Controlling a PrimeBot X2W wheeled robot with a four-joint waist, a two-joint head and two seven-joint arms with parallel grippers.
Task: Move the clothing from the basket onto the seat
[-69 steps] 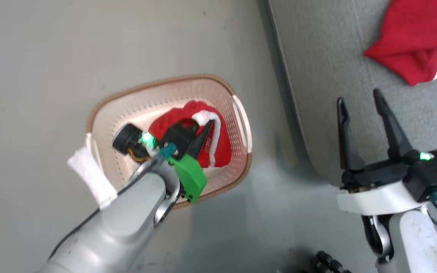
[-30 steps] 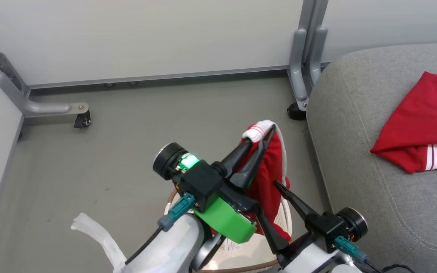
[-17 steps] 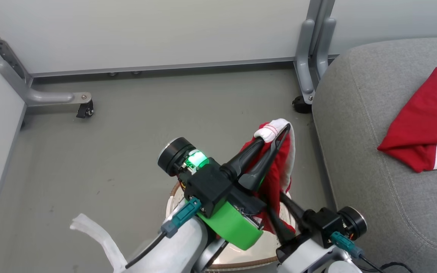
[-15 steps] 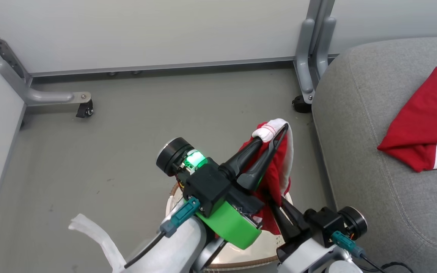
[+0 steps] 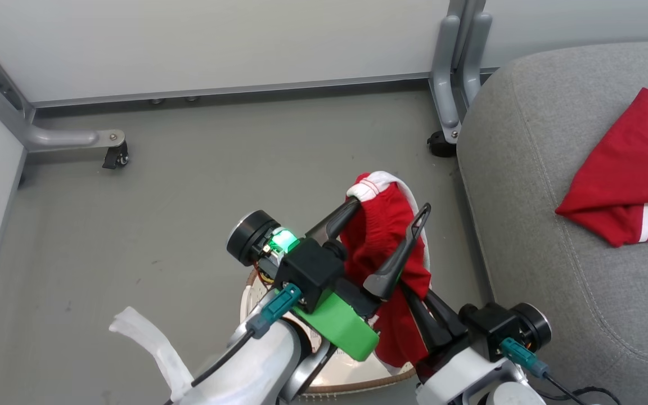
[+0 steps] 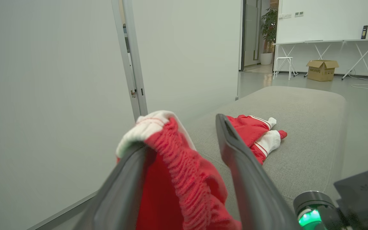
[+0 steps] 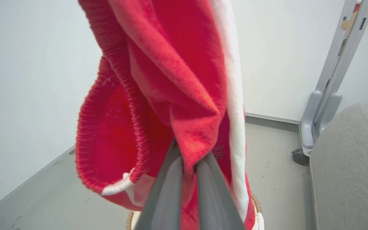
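The right gripper [image 5: 419,306] is clenched: in its wrist view the two dark fingers [image 7: 171,188] meet with a fold of the clothing [image 5: 383,242] pinched between their tips, low on the hanging piece. The left gripper [image 5: 388,208] is released, its jaws spread wide. The red ribbed waistband with its white trim lies draped over one finger [image 6: 123,182], while the other finger [image 6: 235,153] stands apart from the fabric with a gap between. That top edge hangs on the left finger and the lower part is gripped by the right.

This red-and-white piece hangs above the basket [image 5: 358,387], clear of its brown rim. The basket stands on the grey floor [image 5: 161,225] under both wrists, partly hidden by them. To the right of the basket, just beside it, is the seat [image 5: 526,225]. On the seat, well away from the basket, lies another red-and-white piece [image 5: 622,185], flat and partly folded. Beyond the basket, a grey wheeled frame leg [image 5: 448,84] stands against a pale panel.
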